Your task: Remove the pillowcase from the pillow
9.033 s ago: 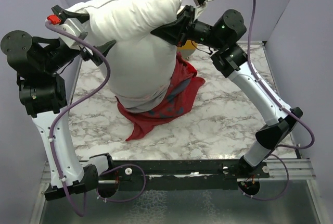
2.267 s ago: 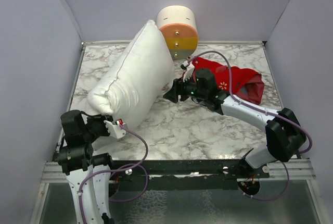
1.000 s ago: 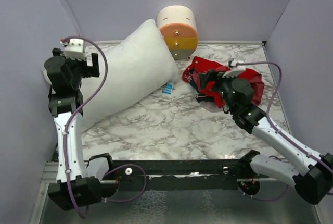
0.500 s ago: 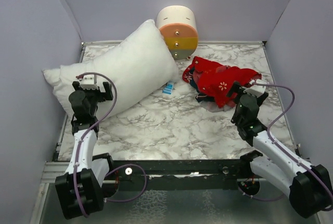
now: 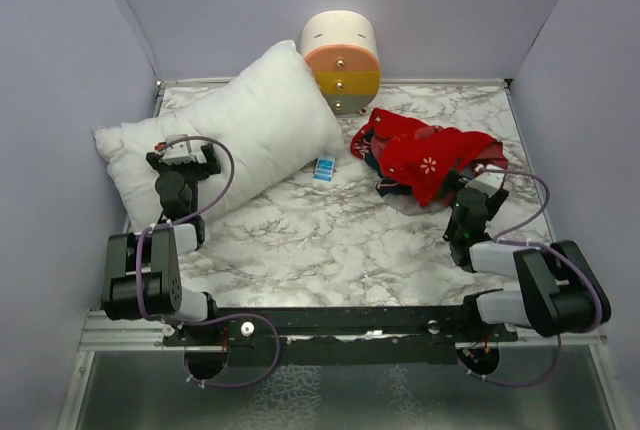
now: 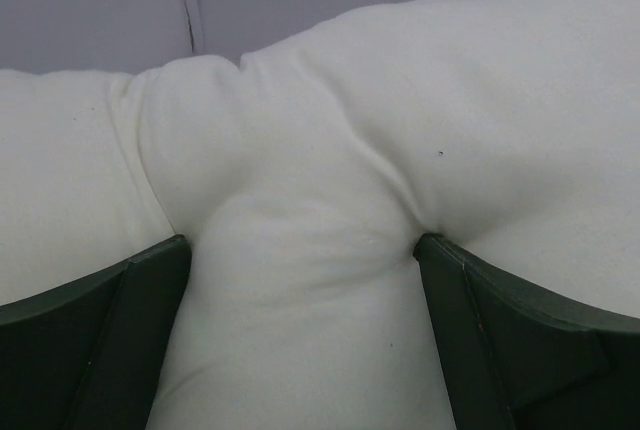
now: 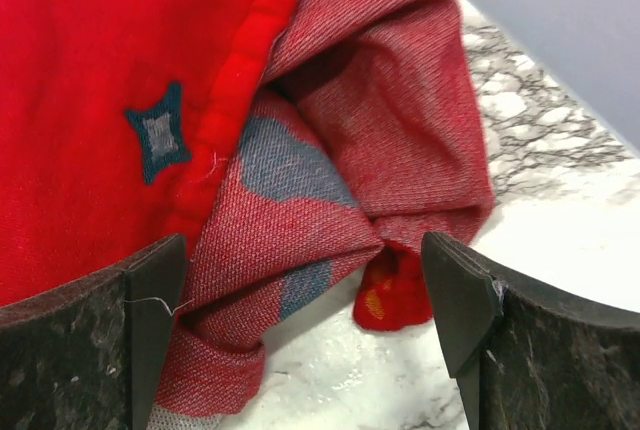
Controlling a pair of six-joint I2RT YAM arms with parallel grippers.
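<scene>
pillow (image 5: 235,135): plump, plain white, fluffy, bare of any cover.
pillow pose: lies flat at the far left, its long axis slanting from the near-left corner toward the far middle.
pillow surface (image 6: 320,200): creased, with a soft bulge at its near end.
pillowcase (image 5: 425,155): bright red, fully off, crumpled in a heap at the right, just clear of the pillow.
pillowcase detail (image 7: 150,80): partly inside out, showing a paler woven reverse with blue-grey patches; small flower marks on the red face.

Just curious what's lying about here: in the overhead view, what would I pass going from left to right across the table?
White pillow → cream-and-orange cylinder → crumpled red pillowcase.
</scene>
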